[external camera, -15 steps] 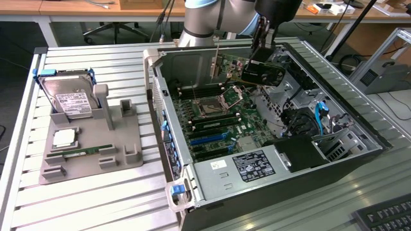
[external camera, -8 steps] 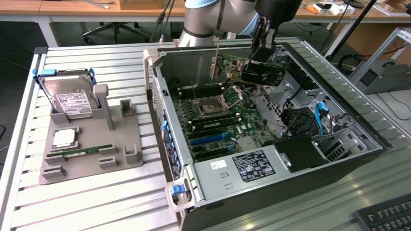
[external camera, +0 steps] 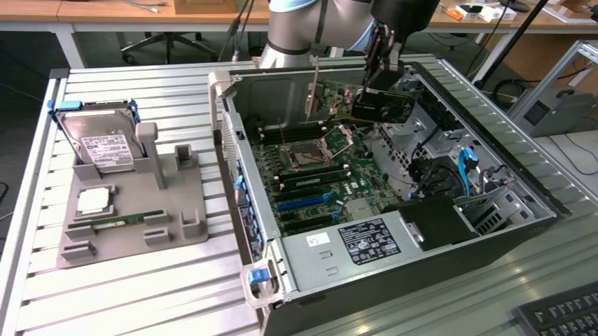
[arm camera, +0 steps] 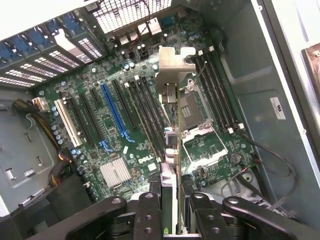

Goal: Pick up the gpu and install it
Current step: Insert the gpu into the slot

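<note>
1. The gpu (external camera: 374, 108) is gripped edge-on by the gripper (arm camera: 172, 212), whose fingers are closed on it.
2. The card is held in the air above the motherboard (arm camera: 120, 125) inside the open computer case (external camera: 467, 245).
3. A hard drive (external camera: 105, 143) is seen upright in the grey holder (external camera: 140, 210) beside the case.

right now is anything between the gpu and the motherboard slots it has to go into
Nothing visible blocks it. The gpu, gripped in the end effector, hangs inside the open case above the motherboard. The expansion slots look empty, with no cable or card lying across them.
</note>
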Robot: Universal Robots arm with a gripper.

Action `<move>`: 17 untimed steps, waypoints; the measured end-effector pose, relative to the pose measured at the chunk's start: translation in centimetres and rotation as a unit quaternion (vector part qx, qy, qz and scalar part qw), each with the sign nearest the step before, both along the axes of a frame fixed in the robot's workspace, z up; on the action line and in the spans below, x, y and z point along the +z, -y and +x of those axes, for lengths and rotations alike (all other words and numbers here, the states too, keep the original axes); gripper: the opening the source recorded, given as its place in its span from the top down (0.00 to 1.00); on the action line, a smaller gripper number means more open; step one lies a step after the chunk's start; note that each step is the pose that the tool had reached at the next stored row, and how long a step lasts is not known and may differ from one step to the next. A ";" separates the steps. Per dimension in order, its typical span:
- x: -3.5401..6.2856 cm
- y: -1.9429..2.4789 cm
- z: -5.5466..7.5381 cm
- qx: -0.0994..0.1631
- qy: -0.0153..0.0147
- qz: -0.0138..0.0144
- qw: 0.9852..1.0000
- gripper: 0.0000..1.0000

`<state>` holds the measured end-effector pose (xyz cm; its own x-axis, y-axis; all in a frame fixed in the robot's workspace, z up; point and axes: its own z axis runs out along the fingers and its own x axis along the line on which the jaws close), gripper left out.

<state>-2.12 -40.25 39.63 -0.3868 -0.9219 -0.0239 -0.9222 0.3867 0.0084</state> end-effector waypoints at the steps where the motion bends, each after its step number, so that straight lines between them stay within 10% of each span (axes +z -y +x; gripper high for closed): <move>1: 0.01 0.00 0.0 0.004 0.000 0.000 1.000 0.74; 17: 0.00 0.00 0.0 0.025 0.000 -0.001 1.000 0.74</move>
<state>-2.11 -40.25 39.63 -0.3394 -0.9404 -0.0218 -0.9406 0.3393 0.0076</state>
